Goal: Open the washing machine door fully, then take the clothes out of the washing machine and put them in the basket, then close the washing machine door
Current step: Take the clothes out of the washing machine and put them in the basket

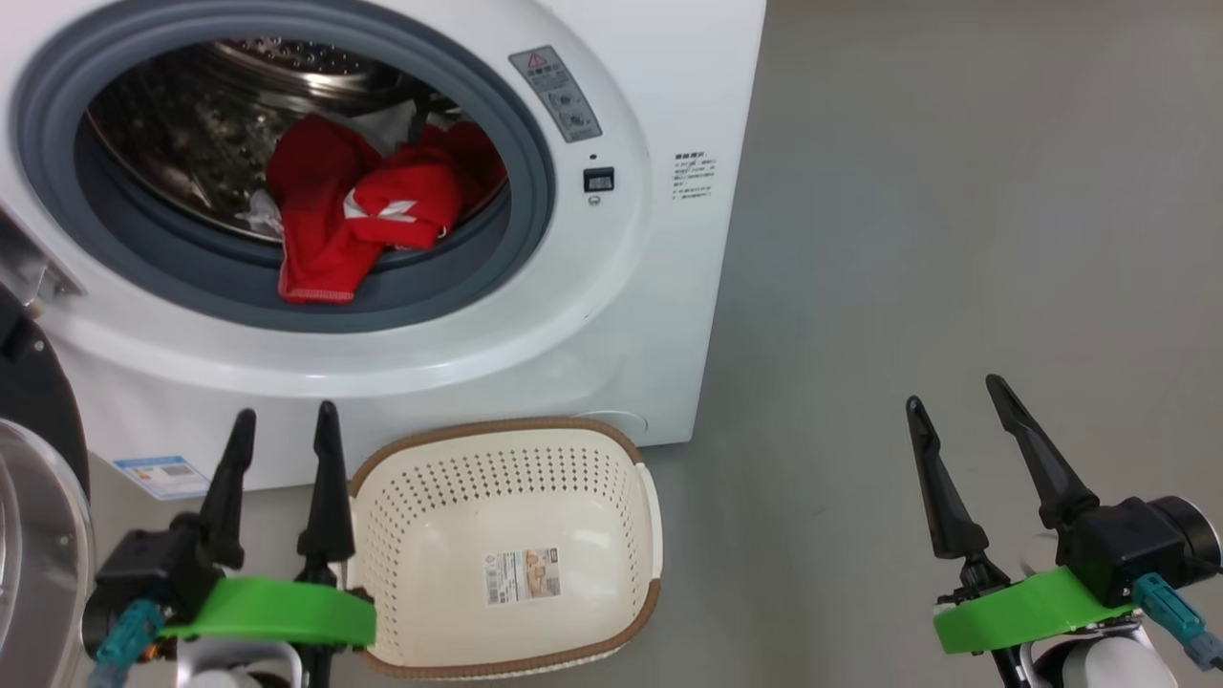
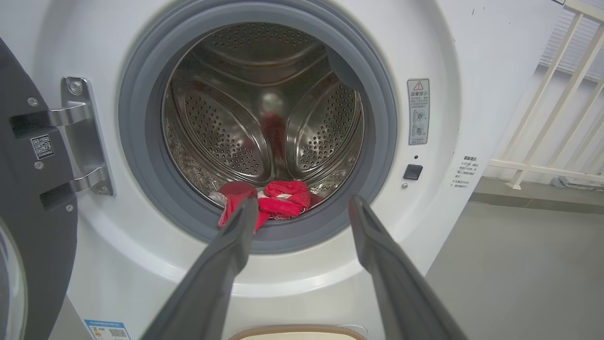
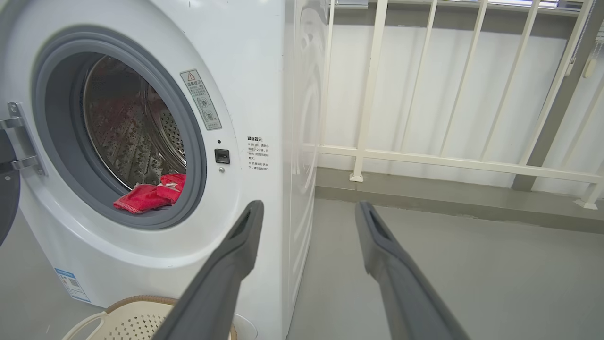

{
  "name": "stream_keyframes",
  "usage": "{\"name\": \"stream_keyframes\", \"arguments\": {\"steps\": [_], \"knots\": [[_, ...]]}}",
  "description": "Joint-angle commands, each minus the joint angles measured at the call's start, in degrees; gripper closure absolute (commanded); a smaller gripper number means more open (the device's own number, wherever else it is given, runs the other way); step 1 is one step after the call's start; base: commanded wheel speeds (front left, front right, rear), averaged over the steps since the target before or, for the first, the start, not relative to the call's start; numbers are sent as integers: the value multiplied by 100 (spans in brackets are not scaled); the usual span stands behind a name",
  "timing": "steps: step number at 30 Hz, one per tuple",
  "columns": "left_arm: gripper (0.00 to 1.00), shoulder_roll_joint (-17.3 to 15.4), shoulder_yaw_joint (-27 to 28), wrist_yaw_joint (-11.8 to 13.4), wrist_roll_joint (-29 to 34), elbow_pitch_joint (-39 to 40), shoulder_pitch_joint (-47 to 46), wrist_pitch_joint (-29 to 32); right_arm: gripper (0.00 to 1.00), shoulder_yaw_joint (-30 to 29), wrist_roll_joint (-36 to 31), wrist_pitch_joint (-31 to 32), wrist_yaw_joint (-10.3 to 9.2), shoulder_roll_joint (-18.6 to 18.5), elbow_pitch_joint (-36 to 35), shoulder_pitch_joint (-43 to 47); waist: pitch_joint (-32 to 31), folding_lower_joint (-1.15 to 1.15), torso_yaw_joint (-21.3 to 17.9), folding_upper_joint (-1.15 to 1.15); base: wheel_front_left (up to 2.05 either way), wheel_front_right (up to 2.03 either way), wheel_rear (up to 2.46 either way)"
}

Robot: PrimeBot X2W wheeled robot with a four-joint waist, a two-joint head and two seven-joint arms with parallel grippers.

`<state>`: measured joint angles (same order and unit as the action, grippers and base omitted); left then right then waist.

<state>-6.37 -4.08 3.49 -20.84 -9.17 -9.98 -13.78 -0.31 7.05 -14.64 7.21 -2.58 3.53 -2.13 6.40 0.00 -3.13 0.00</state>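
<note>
The clothes [image 1: 368, 215] sit low at the front of the drum [image 1: 191, 134], a red heap with white bits. One flap hangs forward over the grey seal [image 1: 521, 215] lip. The heap's long axis runs roughly from upper right down to lower left in the head view, ending at that hanging hem.

The washing machine [image 1: 659, 315] mouth is open. The washing machine door [image 1: 38, 535] is swung out to the left, and I judge it wide enough for reaching. The basket [image 1: 497, 430] stands on the floor [image 1: 955, 239] just below the mouth, right in front of the machine, with nothing in it but a sticker [image 1: 523, 574].

Your left pincer [image 1: 287, 411] is the nearer one. It hovers just left of the basket, under the mouth, fingers parted and holding nothing. In the left wrist view the clothes lie straight ahead and a little left of centre, partly behind the left finger tip. So the reach is forward and up into the drum, then a nudge left.

Your right pincer [image 1: 954, 392] is well off to the right, over bare floor past the machine's side, also spread open and holding nothing.

Best target, I judge, is the draped flap, taken across its length.
</note>
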Motion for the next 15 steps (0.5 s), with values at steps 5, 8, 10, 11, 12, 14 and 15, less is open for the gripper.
{"name": "stream_keyframes", "arguments": {"steps": [5,8,10,11,12,14,15], "knots": [[0,-95,188,-32,95,-66,-598,-75,0,182,-19,-36,28,-30,-207,-280,259,0,65,0,0,0,0],[0,-118,198,-63,123,-248,-1009,-92,0,201,-26,-36,28,-30,-235,-360,530,0,83,0,0,0,0],[0,-119,211,-98,113,-330,-1214,-100,0,211,-27,-36,28,-30,-257,-416,685,0,88,0,0,0,0],[0,-109,228,-128,77,-367,-1317,-103,0,217,-33,-36,28,-30,-273,-447,768,0,87,0,0,0,0],[0,-114,246,-149,66,-405,-1419,-106,0,225,-39,-36,28,-30,-285,-485,853,0,87,0,0,0,0],[0,-124,288,-177,53,-487,-1618,-111,0,243,-49,-36,28,-30,-304,-578,1023,0,87,0,0,0,0],[0,-128,311,-188,51,-525,-1718,-113,0,251,-52,-36,28,-30,-318,-627,1106,0,87,0,0,0,0]]}}
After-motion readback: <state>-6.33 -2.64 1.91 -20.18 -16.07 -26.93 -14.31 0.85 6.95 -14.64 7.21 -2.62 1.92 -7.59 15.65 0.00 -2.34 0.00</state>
